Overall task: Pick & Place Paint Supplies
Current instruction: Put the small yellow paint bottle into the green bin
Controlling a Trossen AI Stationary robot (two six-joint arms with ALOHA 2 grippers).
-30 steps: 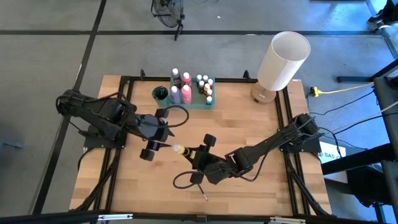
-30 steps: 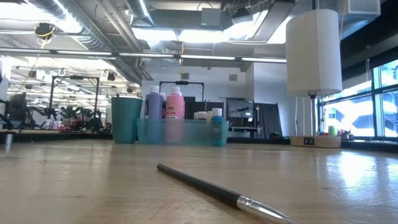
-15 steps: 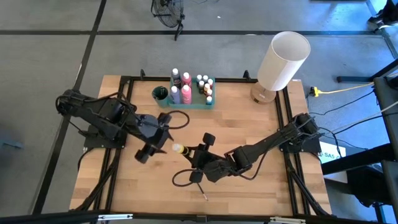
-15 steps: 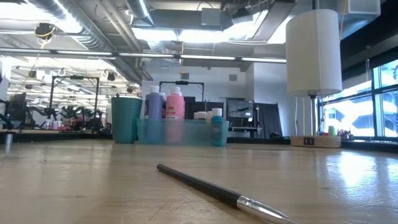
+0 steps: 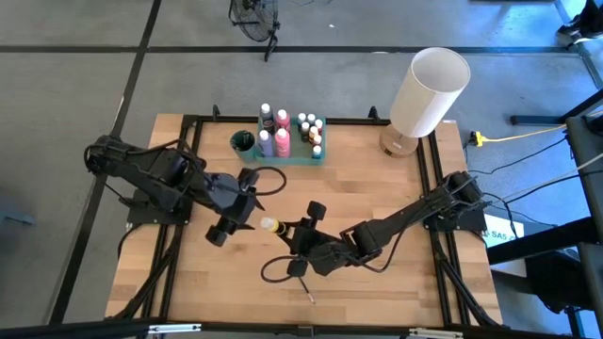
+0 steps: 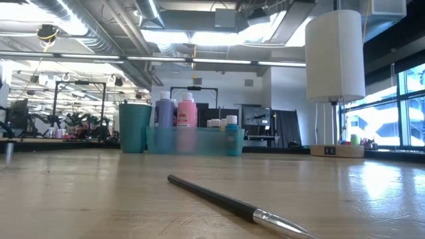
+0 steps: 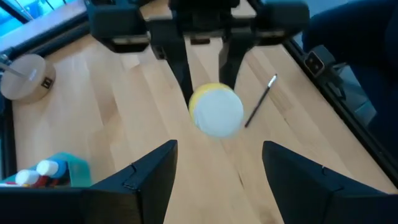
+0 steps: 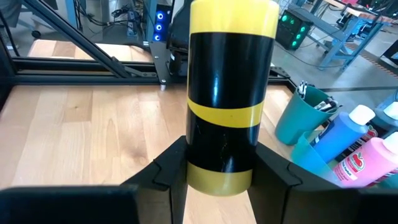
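A yellow paint bottle [image 5: 270, 226] with a black label and a white cap is held level between the two arms. Its cap [image 7: 216, 111] faces my left gripper [image 5: 236, 224], which is open; its fingers [image 7: 149, 180] stand apart just short of the cap. My right gripper [image 5: 283, 229] is shut on the bottle. A thin dark paintbrush [image 5: 308, 292] lies flat on the wood near the near edge. Other bottles stand in the green tray [image 5: 294, 158] at the far edge. My right gripper pinches the yellow bottle's lower body [image 8: 217, 155], near its bottom end, between its two fingers [image 8: 171, 168]. The fingers come level from the table's right and lie along the bottle. The capped end points away from them toward the left gripper. The bottle is off the wood.
A teal cup [image 5: 243, 142] with brushes stands left of the tray. The big white lamp [image 5: 429, 91] stands at the far right corner. The paintbrush [image 6: 219, 199] lies across the near part of the table. Bare wood spans the middle and the left.
My left gripper has turned a little and stayed close to the bottle's cap. The bottle stays level in the right gripper, which has kept nearly still.
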